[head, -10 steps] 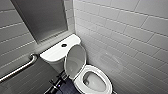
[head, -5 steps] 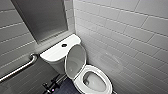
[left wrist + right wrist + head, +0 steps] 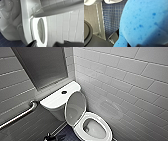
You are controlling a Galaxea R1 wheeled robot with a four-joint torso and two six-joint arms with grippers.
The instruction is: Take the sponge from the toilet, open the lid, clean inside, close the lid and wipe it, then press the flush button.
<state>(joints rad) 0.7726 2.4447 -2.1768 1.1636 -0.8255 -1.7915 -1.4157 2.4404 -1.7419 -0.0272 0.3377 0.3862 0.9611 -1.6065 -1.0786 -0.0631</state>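
Sponge [image 3: 142,23]: bright blue, pitted, very close to the right wrist camera. It sits in the right gripper [image 3: 125,43], which is clamped on it; one dark finger [image 3: 114,36] shows against the sponge's edge. Below it lies a floor of small blue mosaic tiles [image 3: 111,17], with white wall tile beside.

Toilet [image 3: 53,109]: white, glossy, set in the corner, tank at the far wall and bowl toward the near right.
- Lid [image 3: 75,108] raised, standing nearly upright and leaning back on the tank front.
- Seat ring [image 3: 79,130] down on the bowl; the bowl's inside is open to view.
- Tank top [image 3: 56,98] flat, with a round dark-rimmed flush button [image 3: 64,92] near its middle.

Left gripper [image 3: 46,43]: two dark fingers show at the picture's edge with a clear gap between them, so it stands apart and holds nothing. It hangs near the toilet's side, looking across the seat ring [image 3: 46,28] and the curved outer body of the bowl [image 3: 10,28].

Surroundings:
- White tiled wall [image 3: 125,84] to the right of the toilet.
- Dark flat panel [image 3: 41,65] on the far wall above the tank.
- Metal grab bar [image 3: 18,115] on the left wall.
- Small dark shape left of the bowl; it is the left gripper.
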